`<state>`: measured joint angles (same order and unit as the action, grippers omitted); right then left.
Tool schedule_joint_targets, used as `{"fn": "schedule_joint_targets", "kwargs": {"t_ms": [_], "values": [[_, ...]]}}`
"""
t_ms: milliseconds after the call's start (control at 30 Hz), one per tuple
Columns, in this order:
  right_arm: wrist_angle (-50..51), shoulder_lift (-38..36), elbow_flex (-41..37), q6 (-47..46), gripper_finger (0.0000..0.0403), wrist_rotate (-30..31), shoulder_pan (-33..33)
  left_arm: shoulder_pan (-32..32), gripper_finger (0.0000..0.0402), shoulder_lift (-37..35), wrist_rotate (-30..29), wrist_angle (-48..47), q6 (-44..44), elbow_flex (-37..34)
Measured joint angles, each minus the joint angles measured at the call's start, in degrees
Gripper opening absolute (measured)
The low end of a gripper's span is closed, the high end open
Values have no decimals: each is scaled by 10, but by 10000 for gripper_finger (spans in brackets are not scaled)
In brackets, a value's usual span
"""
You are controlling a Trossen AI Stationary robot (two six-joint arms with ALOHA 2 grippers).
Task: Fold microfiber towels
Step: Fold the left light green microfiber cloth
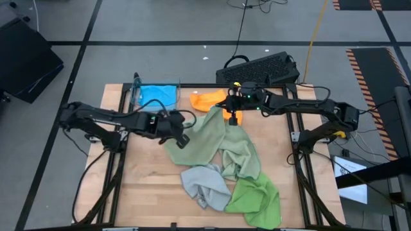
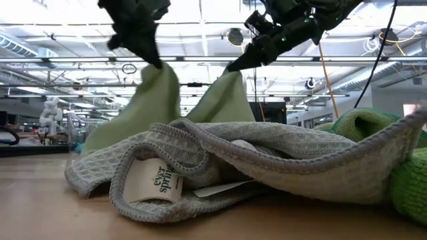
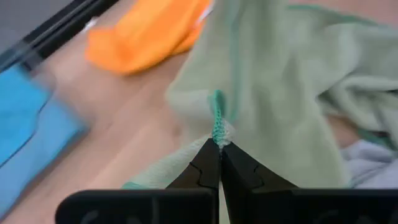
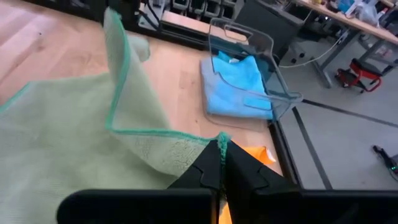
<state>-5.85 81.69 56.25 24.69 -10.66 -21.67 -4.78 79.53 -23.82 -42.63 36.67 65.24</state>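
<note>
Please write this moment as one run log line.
left gripper: shut on sage towel corner | right gripper: shut on another corner, same towel | towel: lifted between both | blue towel: in clear bin

A robotics lab or industrial test hall. The wooden table (image 1: 154, 186) sits in a black metal frame on a grey floor marked with hazard-striped tape (image 1: 367, 70). Cables (image 1: 243, 25) trail across the floor, a keyboard (image 1: 260, 67) lies behind the table, and long ceiling light rows (image 2: 200, 27) span the open room.

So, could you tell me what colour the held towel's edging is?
Teal-green edging, clearest in the right wrist view.
</note>
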Motion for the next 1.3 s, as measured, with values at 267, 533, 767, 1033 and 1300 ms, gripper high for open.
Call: {"fn": "schedule_joint_targets", "kwargs": {"t_ms": [267, 533, 767, 1033, 1300], "values": [[7, -10, 0, -52, 2, 0, 28, -25, 5, 0, 54, 94, -54, -27], [10, -74, -1, -93, 2, 2, 118, -123, 5, -36, 13, 97, -32, -12], [-4, -123, 4, -135, 2, 3, 183, -220, 5, -53, -78, 94, -50, 44], [52, -134, 70, -116, 2, 2, 248, -345, 5, -53, -134, 199, -224, 145], [155, -170, 107, -90, 2, 64, 189, -375, 5, -55, -548, 42, -200, 190]]}}
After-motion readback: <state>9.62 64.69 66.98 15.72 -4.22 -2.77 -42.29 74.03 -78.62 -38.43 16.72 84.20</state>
